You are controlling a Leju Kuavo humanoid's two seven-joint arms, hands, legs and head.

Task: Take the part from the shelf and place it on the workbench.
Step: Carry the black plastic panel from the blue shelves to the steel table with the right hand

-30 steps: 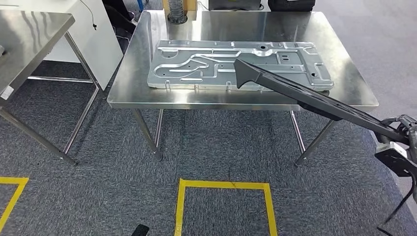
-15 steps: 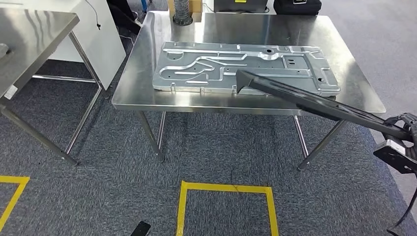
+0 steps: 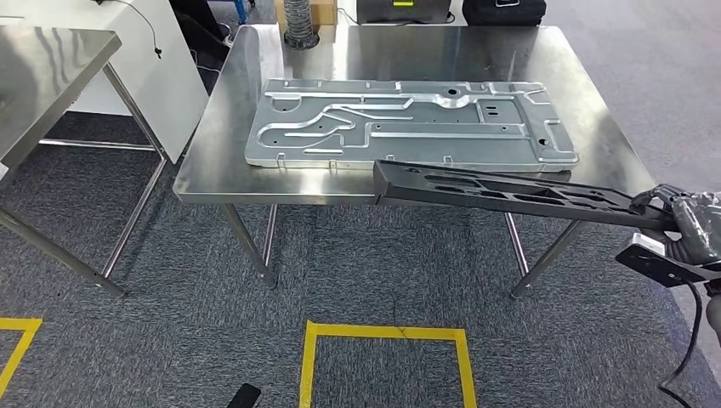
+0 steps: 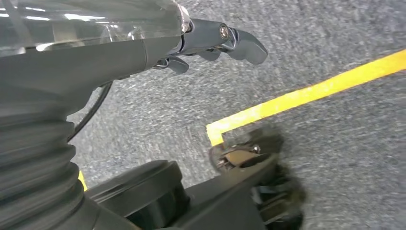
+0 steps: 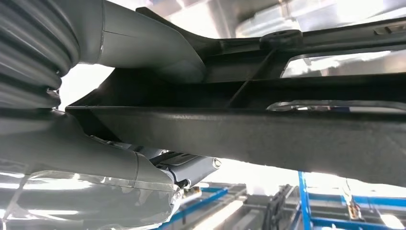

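Observation:
A long black plastic part [image 3: 510, 192] with cut-outs lies nearly level in front of the steel workbench [image 3: 212, 161], its far end at the bench's front edge. My right hand [image 3: 693, 223] grips its near end at the right of the head view. Close up in the right wrist view, the thumb [image 5: 153, 45] presses on the black part [image 5: 268, 129]. My left hand [image 4: 210, 40] hangs over the grey carpet, holding nothing, its fingers loosely apart.
A large stamped metal panel [image 3: 408, 123] lies across the workbench. A second steel table [image 3: 51, 76] stands at the left beside a white cabinet [image 3: 144, 59]. Yellow tape [image 3: 383, 336] marks a square on the carpet in front of the bench.
The black part has turned and drawn back from over the panel to the bench's front edge. My right hand has turned with it. The camera has shifted slightly.

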